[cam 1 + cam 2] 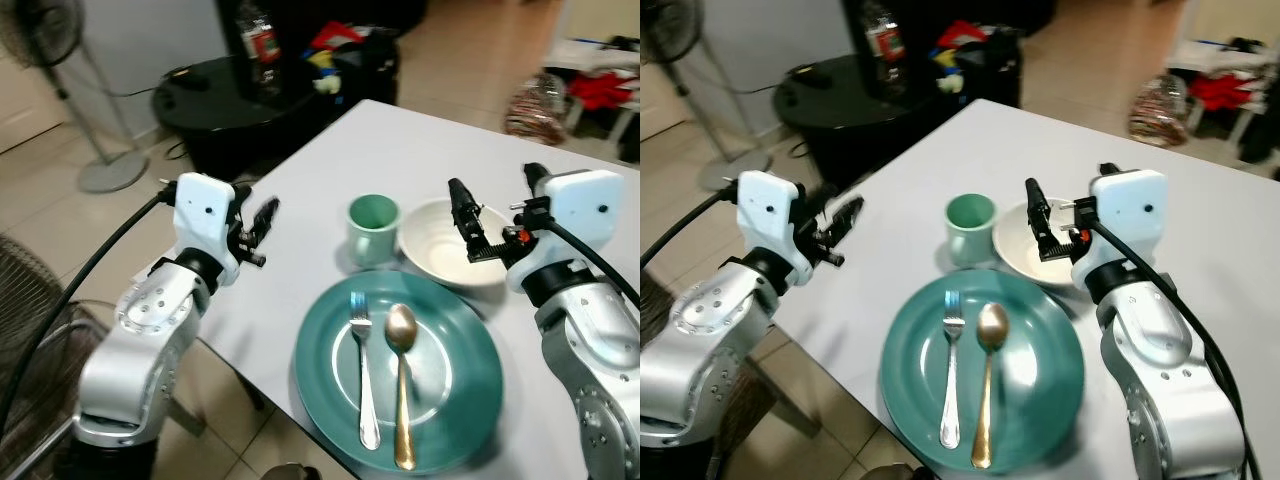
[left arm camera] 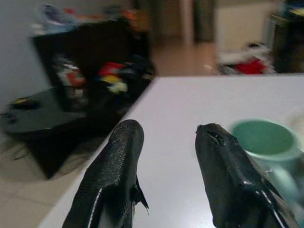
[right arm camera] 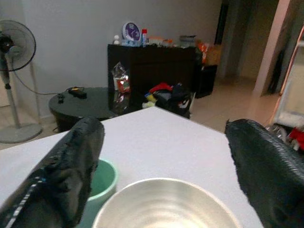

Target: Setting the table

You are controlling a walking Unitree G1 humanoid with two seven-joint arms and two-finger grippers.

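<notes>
While both arms are raised over the white surface, we find nothing held in either pincer.

Nearest us, the teal plate sits at 6 o'clock, its near rim at or just past the surface's near edge. On it lie a silver fork and a gold spoon, side by side and apart, handles toward us.

Just beyond the plate, at 12 o'clock from it, stand the green cup and, to its right, the white bowl. Cup and bowl are just beside each other; we cannot tell whether they touch. The bowl's near side touches or overlaps the plate's far rim.

The right pincer hangs over the bowl with its fingers wide apart, straddling the rim in the right wrist view. The left pincer hovers at 9 o'clock from the cup, near the surface's left edge, fingers apart and empty.

Risks, in our judgement:
- A descent onto the bowl could push it into the cup or onto the plate's rim and tip it.
- Any shove toward us could slide the plate off the near edge, taking fork and spoon with it.
- The cutlery lies loose and would skate on the glazed plate.

Farther off, a black round table and a standing fan occupy the floor at 10 o'clock.
</notes>
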